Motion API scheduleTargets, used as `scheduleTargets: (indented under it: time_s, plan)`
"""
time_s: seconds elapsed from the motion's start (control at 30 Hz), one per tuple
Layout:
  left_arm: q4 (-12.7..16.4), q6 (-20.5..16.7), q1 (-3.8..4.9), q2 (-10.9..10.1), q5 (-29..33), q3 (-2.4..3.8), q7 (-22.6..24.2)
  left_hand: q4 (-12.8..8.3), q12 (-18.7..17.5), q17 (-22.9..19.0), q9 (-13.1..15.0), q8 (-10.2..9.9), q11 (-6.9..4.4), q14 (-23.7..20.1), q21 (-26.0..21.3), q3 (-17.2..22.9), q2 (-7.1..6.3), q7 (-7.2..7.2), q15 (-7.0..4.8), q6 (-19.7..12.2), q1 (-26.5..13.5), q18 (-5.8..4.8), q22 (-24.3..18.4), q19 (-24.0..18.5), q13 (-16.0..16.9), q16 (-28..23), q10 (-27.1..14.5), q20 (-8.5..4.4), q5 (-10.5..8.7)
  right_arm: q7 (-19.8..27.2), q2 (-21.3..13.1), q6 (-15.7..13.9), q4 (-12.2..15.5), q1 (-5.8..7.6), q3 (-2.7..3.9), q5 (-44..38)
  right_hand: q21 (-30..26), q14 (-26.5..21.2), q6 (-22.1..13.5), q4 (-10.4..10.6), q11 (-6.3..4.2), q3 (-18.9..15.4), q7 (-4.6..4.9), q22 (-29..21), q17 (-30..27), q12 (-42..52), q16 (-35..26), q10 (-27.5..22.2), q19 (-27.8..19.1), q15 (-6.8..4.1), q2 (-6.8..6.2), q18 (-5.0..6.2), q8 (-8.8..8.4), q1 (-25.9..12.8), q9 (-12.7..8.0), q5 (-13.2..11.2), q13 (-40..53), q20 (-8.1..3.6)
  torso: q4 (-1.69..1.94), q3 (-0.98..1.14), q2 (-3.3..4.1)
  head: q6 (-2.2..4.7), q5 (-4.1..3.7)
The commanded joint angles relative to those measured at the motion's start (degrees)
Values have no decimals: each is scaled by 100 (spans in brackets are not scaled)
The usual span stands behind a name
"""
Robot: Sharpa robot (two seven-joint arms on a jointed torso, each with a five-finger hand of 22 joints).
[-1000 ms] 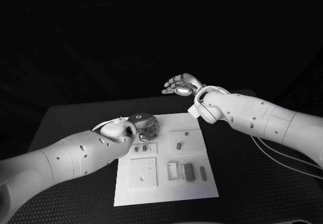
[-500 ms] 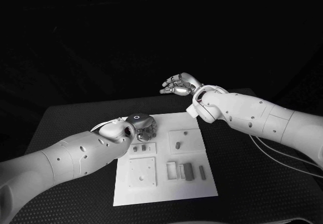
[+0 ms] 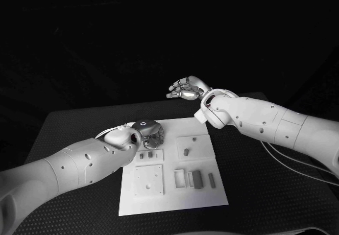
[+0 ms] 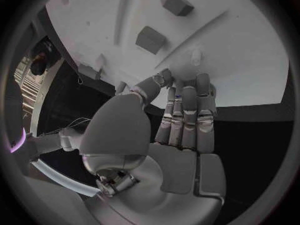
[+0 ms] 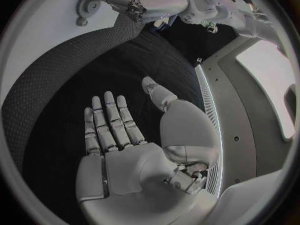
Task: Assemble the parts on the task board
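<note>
Board: the white task board (image 3: 173,169) lies in the middle of the black table (image 3: 70,127), its long side running from the near edge toward the far edge.
Parts: small grey parts (image 3: 196,179) lie in a row by the board's near right corner; one peg (image 3: 187,152) stands in the square plate toward the far right, and two small pieces (image 3: 147,156) sit just near of the left hand.
Left hand: the left hand (image 3: 147,133) hangs over the board's far left corner, fingers pointing down at it. In the left wrist view the fingers (image 4: 187,116) lie close together and bent toward the thumb, tips near a small peg (image 4: 195,56) on the board; I cannot tell whether they pinch anything.
Right hand: the right hand (image 3: 185,89) is raised over the far part of the table, well apart from the board. Its fingers (image 5: 111,120) are spread, the palm bare.
Change: over the last second the left hand has shifted only slightly above that far left corner; the right hand has barely moved. No part on the board has moved.
Meaning: the work looks to be the left hand's alone, at the far left corner; the row of parts is untouched, so most of the assembly seems left to do.
</note>
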Motion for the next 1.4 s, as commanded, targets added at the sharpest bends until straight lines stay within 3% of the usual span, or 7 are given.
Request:
scheduleTargets:
  time_s: [0.03, 0.6, 0.97, 1.17, 1.23, 1.4]
  plan:
    - [-11, 73, -2, 20, 13, 3, 9, 1, 12, 7, -6, 10, -19, 53, 39, 35, 50, 25, -6, 35, -15, 280, 7, 44, 13, 21, 41, -3, 1, 64, 11, 55, 11, -1, 2, -13, -27, -30, -23, -30, 4, -17, 242, 5, -10, -28, -12, 23, 4, 6, 32, -45, 25, 8, -7, -11, -9, -12, 2, -2, -3, -8, -8]
    - [6, 37, -5, 59, 162, 4, 143, 4, 24, 45, -16, 80, -64, 118, 73, 36, 130, -30, -50, 155, -140, 292, 116, 108, 65, 67, 173, -35, -1, 67, 18, 53, 12, -1, 2, -13, -31, -29, -22, -31, 3, -16, 241, 8, -11, -29, -11, 26, 9, 6, 36, -42, 28, 8, -9, -11, -15, -12, 6, -7, -5, 6, -32]
    - [-69, 10, -13, 119, 361, 4, 176, 7, -63, 65, -73, 16, -45, 170, 80, -14, 79, 25, -35, 36, -232, 304, 179, 161, 61, 83, 101, -39, -14, 66, 36, 58, 2, -1, 2, -14, -35, -29, -20, -33, 3, -15, 240, 9, -12, -29, -11, 28, 11, 6, 39, -40, 31, 9, -10, -11, -19, -12, -3, -2, -1, -6, -30]
    - [-118, -27, -57, 167, 427, 5, 177, 4, -108, 74, -102, -10, -29, 173, 63, -194, 64, 58, -20, -34, -415, 329, 216, 169, 66, 81, 82, -23, -126, 63, 31, 59, 16, 0, 2, -14, -36, -29, -20, -33, 3, -16, 240, 10, -12, -29, -10, 29, 12, 6, 40, -40, 32, 9, -11, -11, -21, -12, 2, -4, 3, -13, -49]
    - [-146, 13, -63, 179, 426, 5, 145, -2, -120, 78, -108, -7, -31, 174, 51, -244, 79, 60, -20, -42, -419, 342, 229, 171, 71, 80, 85, -21, -279, 63, 31, 59, 19, 0, 2, -14, -37, -29, -20, -33, 3, -16, 240, 10, -12, -29, -10, 29, 13, 7, 40, -40, 32, 8, -11, -11, -22, -12, -1, -3, 5, -21, -45]
    - [-189, 106, -67, 184, 444, 5, 81, -2, -129, 80, -111, -5, -30, 175, 45, -249, 89, 59, -20, -42, -398, 346, 234, 173, 73, 81, 81, -20, -295, 62, 24, 59, 20, 0, 2, -14, -38, -29, -20, -34, 3, -16, 240, 10, -13, -30, -10, 29, 14, 7, 40, -39, 33, 9, -11, -11, -24, -11, -3, 4, 1, -24, -52]
